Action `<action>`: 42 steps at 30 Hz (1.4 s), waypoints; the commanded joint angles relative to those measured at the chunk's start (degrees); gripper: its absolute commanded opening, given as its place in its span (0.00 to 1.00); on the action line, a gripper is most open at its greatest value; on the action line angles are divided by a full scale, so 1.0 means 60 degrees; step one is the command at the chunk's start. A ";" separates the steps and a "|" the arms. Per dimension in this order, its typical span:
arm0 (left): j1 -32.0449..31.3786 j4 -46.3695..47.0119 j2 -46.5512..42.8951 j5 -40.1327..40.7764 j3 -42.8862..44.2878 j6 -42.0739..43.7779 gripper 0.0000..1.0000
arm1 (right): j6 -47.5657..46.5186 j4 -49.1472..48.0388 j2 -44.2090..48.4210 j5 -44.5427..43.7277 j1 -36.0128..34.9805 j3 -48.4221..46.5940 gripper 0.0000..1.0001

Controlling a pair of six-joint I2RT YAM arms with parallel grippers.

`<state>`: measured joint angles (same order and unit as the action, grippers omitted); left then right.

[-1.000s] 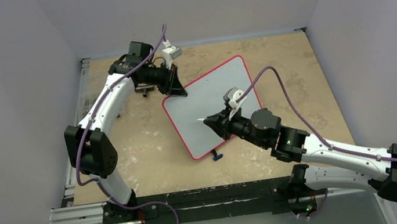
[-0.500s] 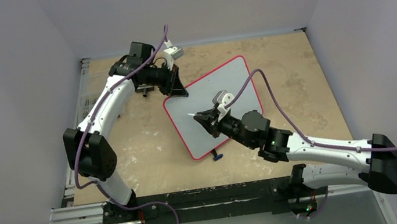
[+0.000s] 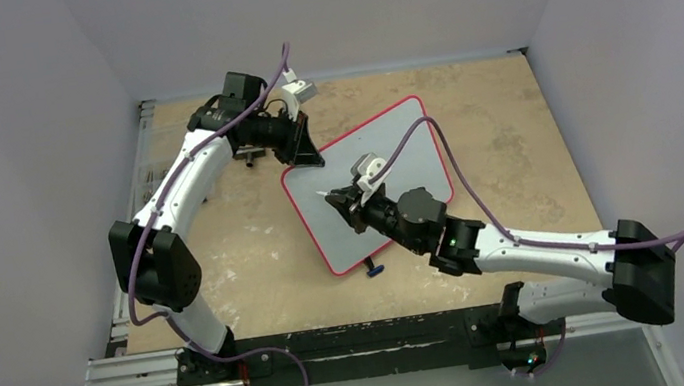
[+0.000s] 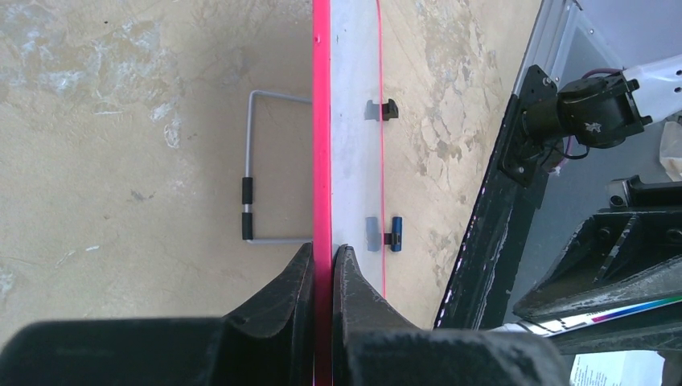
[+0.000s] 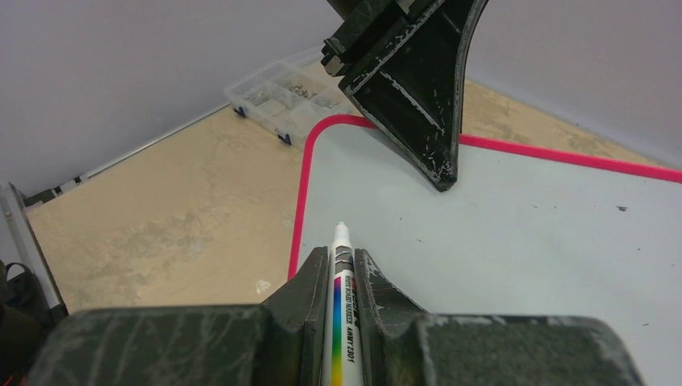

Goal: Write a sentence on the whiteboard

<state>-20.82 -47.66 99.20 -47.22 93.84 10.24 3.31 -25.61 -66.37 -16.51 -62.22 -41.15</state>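
With the left gripper's [image 4: 323,253] jaws clamped on the glossy pink-framed whiteboard [image 5: 523,233] to steady it, the right gripper [image 5: 342,257], jaws pinching a white rainbow-labelled marker [image 5: 344,314], should lower the tip gently.

Board [image 3: 408,148] sits askew on the counter [image 3: 226,260]; left pincer [image 3: 306,156] grips its far left corner, right pincer [image 3: 337,200] holds a marker [image 3: 325,194] over its left part
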 commanded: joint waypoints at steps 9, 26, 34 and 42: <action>-0.0412 -0.0263 -0.0075 0.1201 -0.0375 0.1186 0.00 | -0.0193 -0.0760 -0.0656 -0.0845 -0.0035 -0.0522 0.00; -0.0452 -0.0385 -0.0066 0.1279 -0.0316 0.1223 0.00 | -0.0500 -0.0803 -0.1706 -0.0964 -0.0033 -0.1272 0.00; -0.0528 -0.0403 -0.0053 0.1365 -0.0347 0.1250 0.00 | -0.0860 -0.0819 -0.1915 -0.1178 -0.0016 -0.1497 0.00; -0.0583 -0.0430 -0.0017 0.1419 -0.0337 0.1252 0.00 | -0.1061 -0.0820 -0.2113 -0.1294 -0.0004 -0.1651 0.00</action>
<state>-21.80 -47.59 98.56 -45.32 93.82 10.28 -1.28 -28.08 -78.41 -22.06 -62.22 -48.14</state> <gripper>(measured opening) 0.053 0.092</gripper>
